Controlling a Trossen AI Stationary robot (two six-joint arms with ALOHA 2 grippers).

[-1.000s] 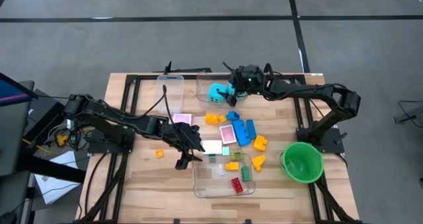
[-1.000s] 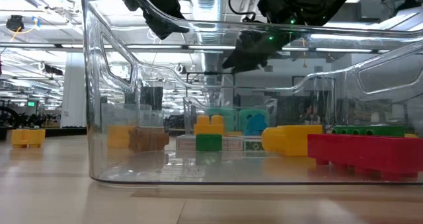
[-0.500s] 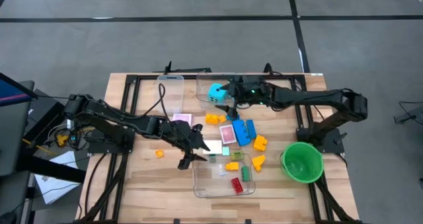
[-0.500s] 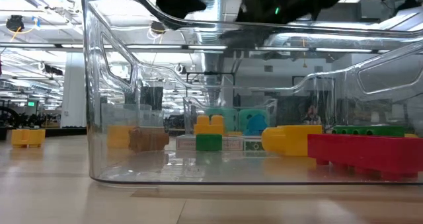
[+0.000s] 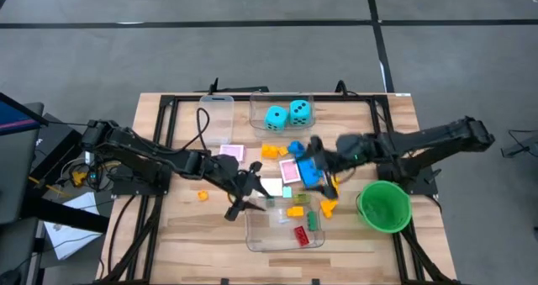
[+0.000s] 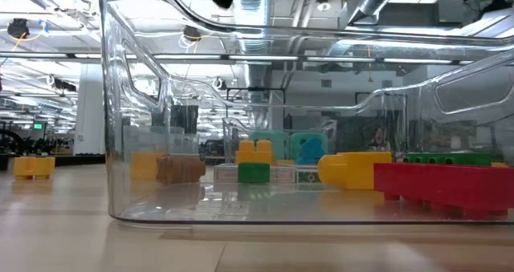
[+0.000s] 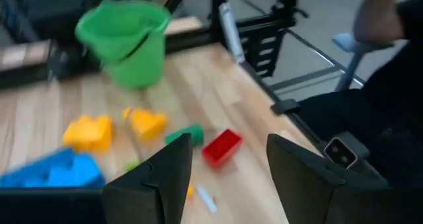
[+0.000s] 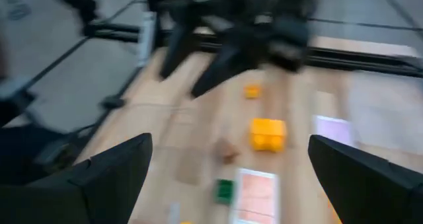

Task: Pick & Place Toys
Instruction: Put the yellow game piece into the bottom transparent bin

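Nearest the front table edge: clear tub (image 5: 284, 226), holding a red brick (image 5: 300, 234), a green brick (image 5: 313, 221) and a yellow brick (image 5: 295, 211). In the low view the same tub wall (image 6: 120, 144) fills the frame.

Left gripper (image 5: 244, 196) hovers at the tub's back-left corner. Jaws stand partly apart; the left wrist view shows bare space between the fingers (image 7: 162, 181), nothing held.

Loose orange brick (image 5: 203, 196) lies alone on the wood, left of the left gripper.

Green round bowl (image 5: 384, 206) sits near the right front of the table (image 5: 168, 234).

Mid-table: scattered pile of toys. Blue bricks (image 5: 309, 169), yellow bricks (image 5: 331, 182), pink-backed cards (image 5: 289, 169), another pink card (image 5: 232, 152) further left.

Right gripper (image 5: 318, 160) hangs over the blue bricks in the pile. Fingers (image 8: 106, 178) spread wide in the right wrist view, nothing between them.

Far side: second clear tub (image 5: 282, 113) holds two cyan black-dotted dice (image 5: 276, 117), side by side. A third, narrow tub (image 5: 216, 117) stands just left of it.
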